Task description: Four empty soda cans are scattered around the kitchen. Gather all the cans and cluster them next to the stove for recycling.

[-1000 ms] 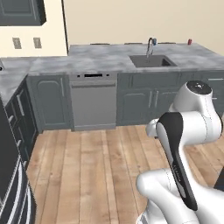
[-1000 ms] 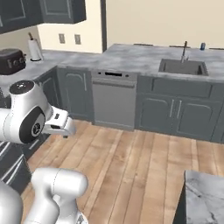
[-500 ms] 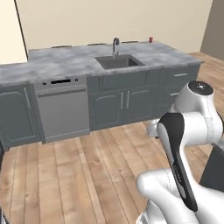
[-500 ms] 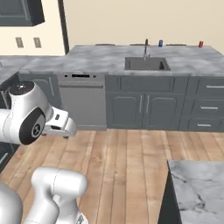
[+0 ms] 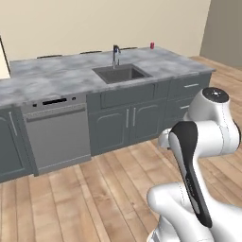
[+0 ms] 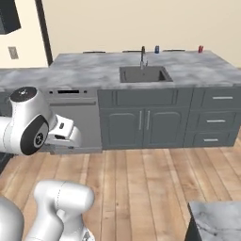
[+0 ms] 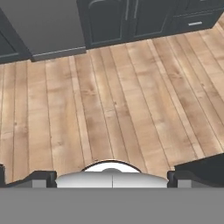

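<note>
A red soda can stands at the back of the grey counter, to the right of the sink; it is the same red soda can near the counter's right end. A blue soda can stands behind the faucet, also against the back wall. My gripper hangs folded close to my body, well above the wood floor and far from both cans. Its fingertips are wide apart with nothing between them, so it is open. The stove and the other cans are out of view.
A sink with a faucet sits mid-counter, and a dishwasher is to its left. Drawers fill the counter's right end. The corner of a marble island juts in at lower right. Wood floor stretches ahead.
The whole scene has slid left across both base views as the base turned: the sink counter is now central and the left corner is gone. The arm's pose is unchanged.
</note>
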